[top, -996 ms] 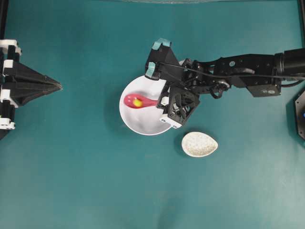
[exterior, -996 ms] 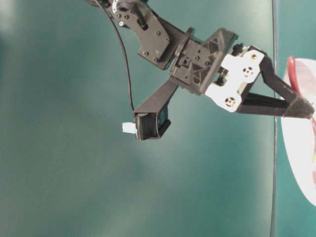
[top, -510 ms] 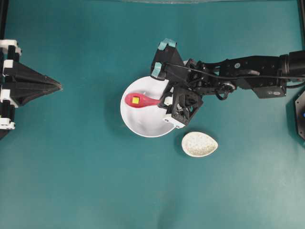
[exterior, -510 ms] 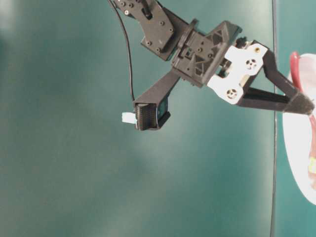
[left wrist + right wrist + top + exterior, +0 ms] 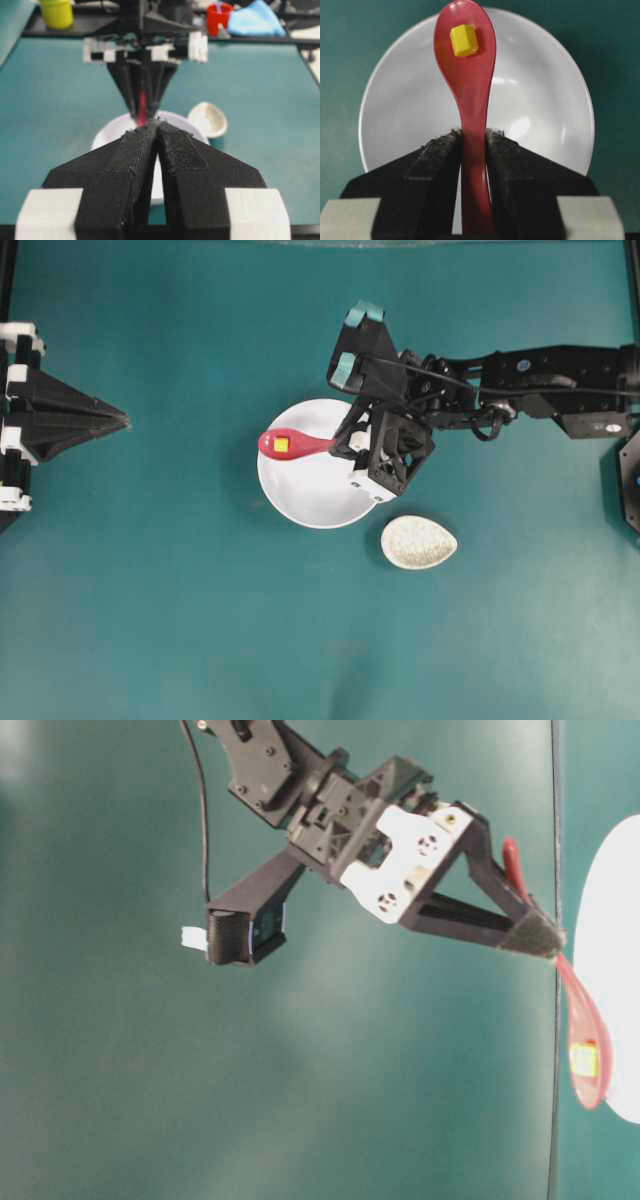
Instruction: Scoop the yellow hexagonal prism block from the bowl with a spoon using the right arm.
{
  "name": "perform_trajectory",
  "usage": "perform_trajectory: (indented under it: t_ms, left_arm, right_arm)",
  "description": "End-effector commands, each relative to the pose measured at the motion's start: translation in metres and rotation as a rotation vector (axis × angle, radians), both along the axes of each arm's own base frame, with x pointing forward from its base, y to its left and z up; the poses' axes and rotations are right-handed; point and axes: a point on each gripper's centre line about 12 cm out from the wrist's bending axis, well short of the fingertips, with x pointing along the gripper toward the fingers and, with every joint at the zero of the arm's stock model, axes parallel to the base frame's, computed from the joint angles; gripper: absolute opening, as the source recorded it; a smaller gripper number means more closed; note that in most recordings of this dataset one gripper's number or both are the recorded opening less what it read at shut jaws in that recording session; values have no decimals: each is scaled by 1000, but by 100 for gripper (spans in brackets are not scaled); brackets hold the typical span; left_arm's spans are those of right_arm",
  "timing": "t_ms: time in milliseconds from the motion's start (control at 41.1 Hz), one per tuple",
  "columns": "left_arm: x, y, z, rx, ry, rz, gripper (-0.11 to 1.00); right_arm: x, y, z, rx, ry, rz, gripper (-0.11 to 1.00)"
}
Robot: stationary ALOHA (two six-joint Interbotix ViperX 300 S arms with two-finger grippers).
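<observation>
The red spoon (image 5: 293, 444) (image 5: 470, 85) (image 5: 583, 1038) is held above the white bowl (image 5: 310, 490) (image 5: 535, 100), its head over the bowl's left rim. A tiny yellow hexagonal prism block (image 5: 282, 445) (image 5: 464, 40) (image 5: 583, 1060) lies in the spoon's head. My right gripper (image 5: 474, 137) (image 5: 345, 443) (image 5: 545, 938) is shut on the spoon's handle, the two pads pressing it from both sides. My left gripper (image 5: 125, 421) (image 5: 157, 124) rests far left of the bowl, its pointed jaws together and holding nothing.
A speckled beige teardrop-shaped spoon rest (image 5: 418, 542) (image 5: 207, 118) lies just right of and below the bowl. A black fixture (image 5: 630, 480) sits at the right table edge. A yellow cup (image 5: 56, 12), red cup (image 5: 218, 15) and blue cloth (image 5: 255, 19) stand beyond the table.
The right gripper has lifted the spoon with the yellow block out of the bowl's bottom, straight up; the spoon head now sits over the left rim. The left arm has not moved.
</observation>
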Motion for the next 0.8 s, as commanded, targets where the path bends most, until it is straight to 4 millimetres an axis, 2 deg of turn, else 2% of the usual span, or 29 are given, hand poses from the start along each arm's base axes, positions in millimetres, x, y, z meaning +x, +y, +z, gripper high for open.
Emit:
perform_trajectory:
  t_ms: [0, 559, 778]
  left_arm:
    - [3, 0, 12, 1, -32, 1, 4]
    - [3, 0, 12, -2, -32, 1, 4]
    - [3, 0, 12, -1, -32, 1, 4]
  right_arm:
    - [-2, 0, 19, -4, -43, 1, 23]
    - [-12, 3, 43, -2, -61, 10, 23]
    - [-17, 3, 59, -12, -92, 15, 23]
